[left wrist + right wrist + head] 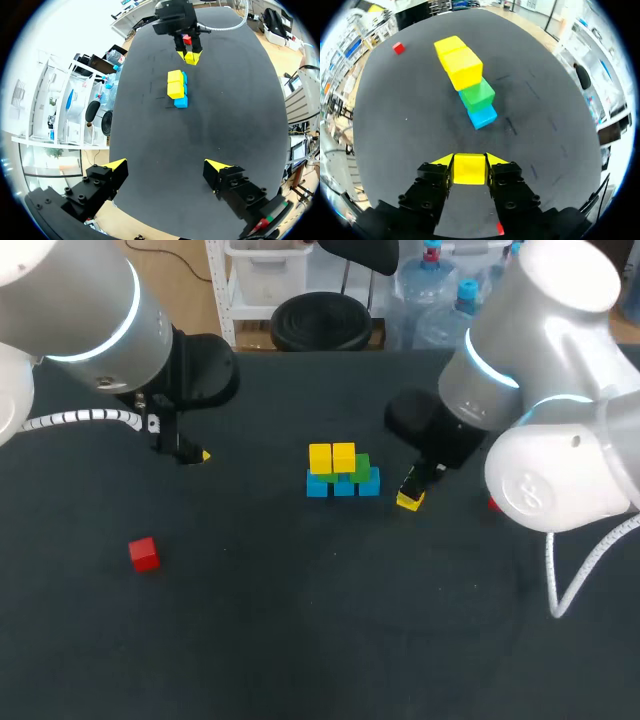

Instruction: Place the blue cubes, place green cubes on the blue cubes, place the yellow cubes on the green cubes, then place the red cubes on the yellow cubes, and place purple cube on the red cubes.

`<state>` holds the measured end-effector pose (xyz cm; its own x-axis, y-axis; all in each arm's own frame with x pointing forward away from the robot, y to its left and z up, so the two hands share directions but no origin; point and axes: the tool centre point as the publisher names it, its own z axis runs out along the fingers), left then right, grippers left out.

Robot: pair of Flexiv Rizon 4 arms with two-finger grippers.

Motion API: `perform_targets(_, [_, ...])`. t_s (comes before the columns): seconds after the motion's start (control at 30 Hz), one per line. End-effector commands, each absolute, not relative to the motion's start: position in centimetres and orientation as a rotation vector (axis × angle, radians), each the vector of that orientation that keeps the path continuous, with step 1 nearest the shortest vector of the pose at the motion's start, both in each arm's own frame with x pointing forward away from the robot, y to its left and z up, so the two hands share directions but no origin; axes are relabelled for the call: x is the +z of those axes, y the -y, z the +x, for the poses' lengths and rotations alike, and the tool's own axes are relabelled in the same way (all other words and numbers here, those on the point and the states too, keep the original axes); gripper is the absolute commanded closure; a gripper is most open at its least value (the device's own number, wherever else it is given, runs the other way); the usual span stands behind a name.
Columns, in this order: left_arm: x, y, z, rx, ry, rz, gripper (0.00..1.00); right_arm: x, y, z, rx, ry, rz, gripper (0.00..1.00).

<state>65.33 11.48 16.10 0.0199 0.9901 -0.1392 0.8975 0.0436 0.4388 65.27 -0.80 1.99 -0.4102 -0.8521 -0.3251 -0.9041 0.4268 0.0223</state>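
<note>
Yellow cube [469, 170] sits pinched in the right gripper [469, 160], just right of the stack [343, 483] — best to lift it over the bare green cube [477, 95], square it against the stack's two yellows [331, 456], and lower gently. Left gripper [166, 166] hangs spread, well left of the stack.

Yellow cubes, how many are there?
3. Two yellow cubes sit side by side atop the stack; the third yellow cube is clamped in the right gripper beside it. None looks hidden.
</note>
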Motion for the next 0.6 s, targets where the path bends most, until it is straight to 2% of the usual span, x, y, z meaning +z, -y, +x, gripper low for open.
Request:
perform_targets(0.03, [16.1,-11.4,65.4,0.311,-1.926,1.897,0.00,3.3,1.2,64.9,0.257,-2.360,-1.582,1.00])
perform_targets(0.6, [16.1,-11.4,65.4,0.311,-1.926,1.897,0.00,11.2,0.4,66.9,0.236,-2.093,-1.698,1.00])
